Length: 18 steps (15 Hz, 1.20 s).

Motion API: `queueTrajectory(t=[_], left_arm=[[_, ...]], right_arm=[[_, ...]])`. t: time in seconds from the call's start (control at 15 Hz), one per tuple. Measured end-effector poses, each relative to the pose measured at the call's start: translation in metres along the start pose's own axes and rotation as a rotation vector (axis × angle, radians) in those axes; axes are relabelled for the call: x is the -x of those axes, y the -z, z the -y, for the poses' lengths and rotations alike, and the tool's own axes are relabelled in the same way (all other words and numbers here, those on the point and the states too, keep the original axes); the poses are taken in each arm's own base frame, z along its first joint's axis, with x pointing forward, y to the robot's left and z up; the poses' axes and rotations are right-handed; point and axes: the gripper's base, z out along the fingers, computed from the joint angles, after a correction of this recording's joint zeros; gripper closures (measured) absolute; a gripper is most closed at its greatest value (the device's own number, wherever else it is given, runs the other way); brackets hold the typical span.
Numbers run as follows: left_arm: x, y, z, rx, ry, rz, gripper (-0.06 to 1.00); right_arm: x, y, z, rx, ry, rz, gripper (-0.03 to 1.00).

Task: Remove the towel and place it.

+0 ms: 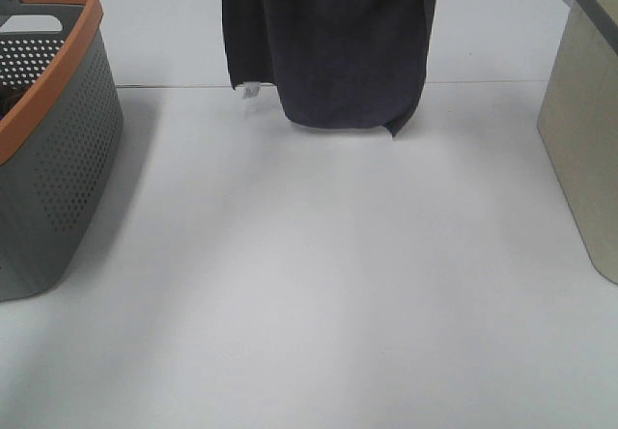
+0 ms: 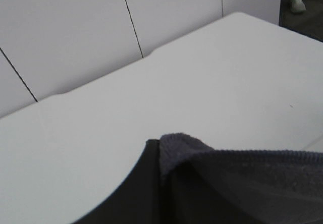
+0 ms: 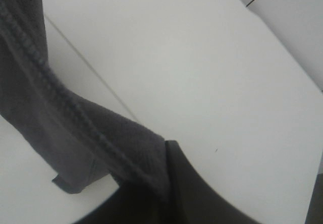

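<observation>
Hanging clear above the white table (image 1: pixel 309 284), the towel (image 1: pixel 333 42) runs off the top of the high view, so its holders go unseen there. Only the wrist views show the left gripper (image 2: pixel 160 169) and right gripper (image 3: pixel 166 176), each clamped on its hem, fingers mostly cropped.

One towel (image 1: pixel 328 42), one white tag (image 1: pixel 251 90), two baskets, one grey basket (image 1: pixel 58 158), one beige basket (image 1: pixel 584 139), one table (image 1: pixel 309 284).

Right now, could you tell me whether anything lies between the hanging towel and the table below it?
Nothing visible does: the towel hangs over bare table, with the grey basket and beige basket at the sides.
</observation>
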Motion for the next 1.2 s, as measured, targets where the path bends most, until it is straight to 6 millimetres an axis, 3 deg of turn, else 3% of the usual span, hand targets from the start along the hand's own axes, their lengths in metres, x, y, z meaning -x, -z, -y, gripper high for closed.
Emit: queueTrajectory(t=[0.13, 0.2, 0.4, 0.47, 0.67, 0.87, 1.07, 1.2], left_arm=[[-0.012, -0.019, -0.006, 0.023, -0.001, 0.095, 0.94], [-0.025, -0.033, -0.008, 0.031, -0.001, 0.142, 0.94], [-0.057, -0.054, -0.001, 0.015, -0.021, 0.046, 0.94], [-0.069, -0.058, 0.002, 0.004, -0.029, -0.029, 0.94], [-0.096, -0.058, 0.014, -0.037, -0.051, -0.293, 0.94], [-0.125, -0.042, 0.022, -0.114, -0.058, -0.662, 0.94], [-0.142, -0.022, 0.029, -0.207, -0.027, -0.946, 0.94], [-0.146, -0.017, 0.031, -0.241, -0.034, -1.006, 0.94]], right_arm=[[0.009, -0.029, 0.010, -0.075, 0.067, 0.077, 0.97], [0.009, -0.056, 0.013, -0.145, 0.120, 0.136, 0.97], [-0.002, -0.083, 0.007, -0.134, 0.119, 0.121, 0.97], [-0.016, -0.094, -0.007, -0.008, 0.037, 0.023, 0.97], [-0.039, -0.096, -0.035, 0.268, -0.126, -0.213, 0.97], [-0.059, -0.078, -0.058, 0.526, -0.195, -0.500, 0.97], [-0.065, -0.072, -0.062, 0.588, -0.181, -0.591, 0.97], [-0.065, -0.071, -0.062, 0.583, -0.192, -0.599, 0.97]])
